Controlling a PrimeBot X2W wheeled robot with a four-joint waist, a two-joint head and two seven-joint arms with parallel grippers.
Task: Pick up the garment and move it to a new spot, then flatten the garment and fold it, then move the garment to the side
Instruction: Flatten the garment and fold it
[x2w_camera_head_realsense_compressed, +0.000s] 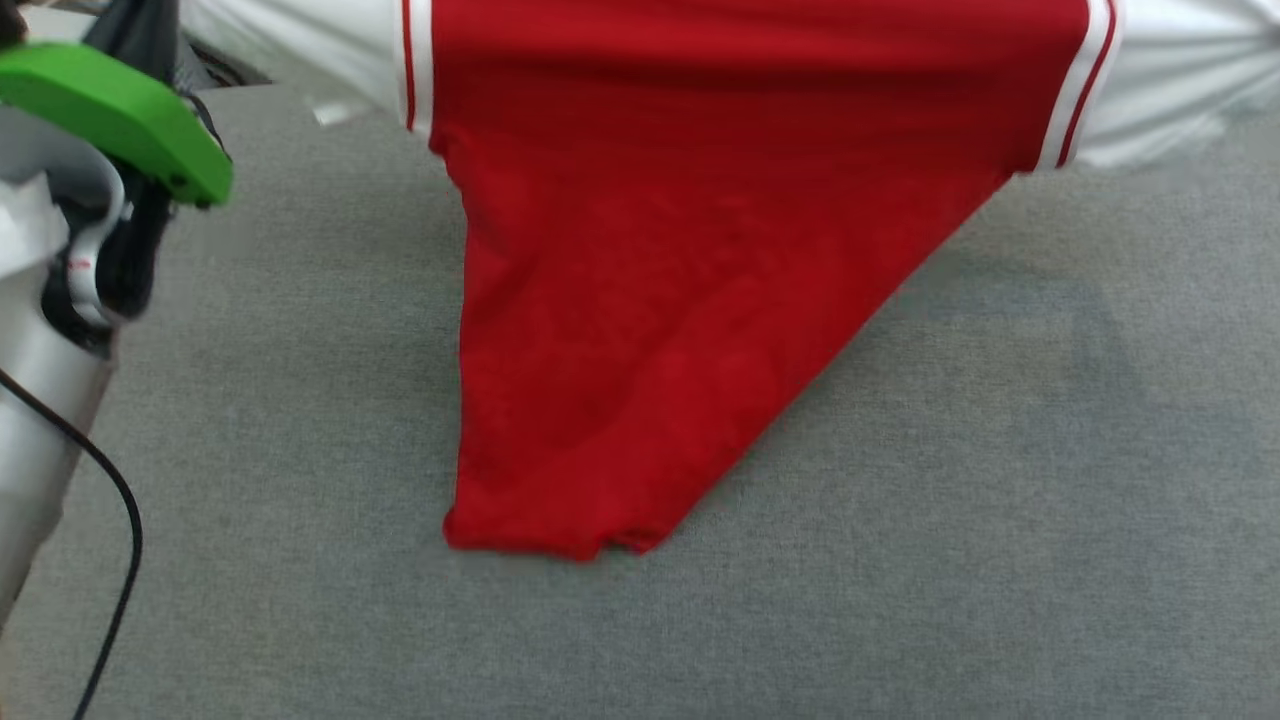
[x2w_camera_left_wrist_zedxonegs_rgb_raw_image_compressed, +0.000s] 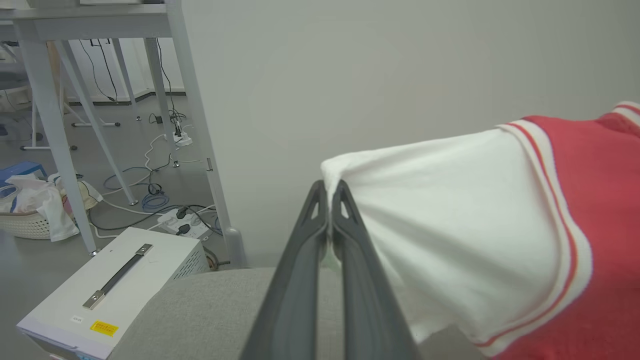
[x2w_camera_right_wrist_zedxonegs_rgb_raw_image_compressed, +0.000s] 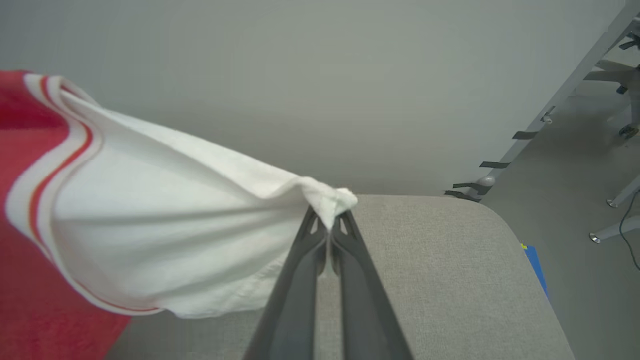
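Head view: the garment (x2w_camera_head_realsense_compressed: 640, 300) hangs spread above the grey table (x2w_camera_head_realsense_compressed: 1000, 500). Its white sleeves are pulled out toward the two far sides, and its red body narrows down to a hem that rests bunched on the table's middle. Holding it by both sleeves probably lets its own weight draw the body straight, so it can be laid flat on the table rather than dropped in a heap. A pale forearm with a green cover (x2w_camera_head_realsense_compressed: 110, 110) stands over the table's left edge.

Left wrist view: the left gripper (x2w_camera_left_wrist_zedxonegs_rgb_raw_image_compressed: 329, 200) has its two dark fingers pressed together on the very tip of one white sleeve, which is held above the table's rounded corner. The cloth runs taut from the pinch to the striped trim, which suggests a firm hold. A white box (x2w_camera_left_wrist_zedxonegs_rgb_raw_image_compressed: 115, 280) sits on the floor just beside that corner.

Right wrist view: the right gripper (x2w_camera_right_wrist_zedxonegs_rgb_raw_image_compressed: 327, 220) is likewise clamped on the tip of the other sleeve, above the table's opposite corner, with a small tuft of fabric poking past the tips. The matching grips keep the shirt level across the table.
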